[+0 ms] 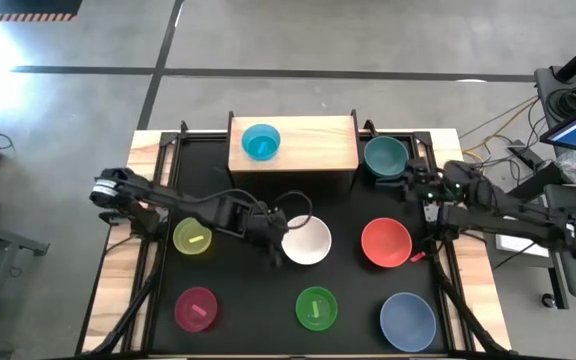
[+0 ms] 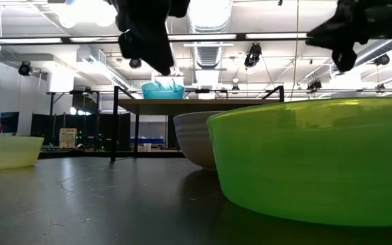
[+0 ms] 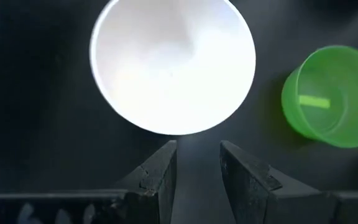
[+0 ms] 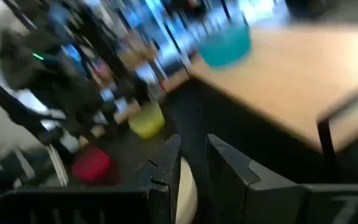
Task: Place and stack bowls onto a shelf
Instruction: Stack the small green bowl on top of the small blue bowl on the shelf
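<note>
Hovering just beside the white bowl (image 1: 307,241), your left pincer (image 1: 268,232) sits on the rim's side facing the yellow bowl (image 1: 193,238), fingers parted by a narrow gap and holding nothing. The left wrist view shows it clearly: both dark fingers (image 3: 160,177) point at the near rim of the white bowl (image 3: 173,65), with bare black tabletop (image 1: 348,285) between the tips and the rim. The step in hand looks like the grasp of this bowl.

To do it well, I'd judge you need 1 finger inside the wall and 1 outside, so the gap should straddle the rim rather than meet it head-on. Come down until the tips pass below the lip, then close. A thin plastic wall can slide or tip if pinched too high, so bite a little deeper.

The shelf (image 1: 313,150) stands at the far edge, carrying only 1 bowl, the small blue bowl (image 1: 261,142), on its left part. The middle and right parts are bare wood, so the white bowl has room there.

Your right pincer (image 1: 415,184) waits near the teal bowl (image 1: 385,156), which sits just off the shelf's right end; its fingers are slightly apart and empty in the right wrist view. The red bowl (image 1: 386,243), periwinkle bowl (image 1: 407,320), green bowl (image 1: 316,308) and pink bowl (image 1: 197,308) rest on the tabletop.
</note>
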Tool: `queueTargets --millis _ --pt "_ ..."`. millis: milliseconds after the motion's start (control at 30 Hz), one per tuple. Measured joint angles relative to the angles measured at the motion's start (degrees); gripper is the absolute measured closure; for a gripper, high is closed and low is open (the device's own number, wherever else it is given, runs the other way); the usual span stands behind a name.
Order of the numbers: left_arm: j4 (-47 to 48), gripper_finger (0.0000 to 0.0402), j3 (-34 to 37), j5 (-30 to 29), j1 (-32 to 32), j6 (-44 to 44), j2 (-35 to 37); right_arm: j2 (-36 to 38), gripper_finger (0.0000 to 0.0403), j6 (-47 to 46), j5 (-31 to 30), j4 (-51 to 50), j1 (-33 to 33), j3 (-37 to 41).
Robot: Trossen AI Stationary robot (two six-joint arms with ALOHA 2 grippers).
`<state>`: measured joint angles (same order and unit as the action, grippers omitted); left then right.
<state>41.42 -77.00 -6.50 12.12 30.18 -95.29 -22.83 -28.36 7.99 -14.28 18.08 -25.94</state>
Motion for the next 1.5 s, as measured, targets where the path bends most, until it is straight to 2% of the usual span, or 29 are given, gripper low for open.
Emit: queueTargets --millis 100,300,533,767,1000,1167,1300,1500 --pt "-4.29 0.0297 3.12 0.01 1.42 5.3 -0.04 -3.19 0.0337 -1.49 1.21 -4.69 -1.55 -3.34" --pt "-16.74 0.0297 8.56 0.06 5.56 17.99 -0.75 -6.41 0.0337 -4.62 1.61 -7.7 -8.25 -7.11" --pt "-27.41 0.0298 9.93 0.12 9.26 27.2 -4.91 -9.1 0.0337 -8.95 1.0 -11.35 -17.52 -7.82" --pt "-25.82 0.0299 2.6 0.11 10.86 31.35 -13.28 -12.07 0.0337 -12.78 -0.93 -11.38 -26.58 -7.65" --pt "-9.77 0.0299 -11.46 -0.05 12.06 31.69 -22.48 -15.96 0.0337 -15.34 -1.14 -12.21 -34.29 -7.56" --pt "-5.57 0.0299 -19.24 -0.1 12.6 29.9 -27.66 -17.9 0.0337 -16.83 -2.3 -12.44 -37.72 -7.56" --pt "-4.53 0.0299 -21.82 -0.55 12.58 29.86 -29.4 -18.93 0.0337 -17.72 -2.31 -12.56 -39.78 -7.56" --pt "-4.26 0.03 -21.96 -1.53 12.58 29.79 -29.59 -19.71 0.0337 -18.32 -3.56 -12.48 -42.2 -7.56"
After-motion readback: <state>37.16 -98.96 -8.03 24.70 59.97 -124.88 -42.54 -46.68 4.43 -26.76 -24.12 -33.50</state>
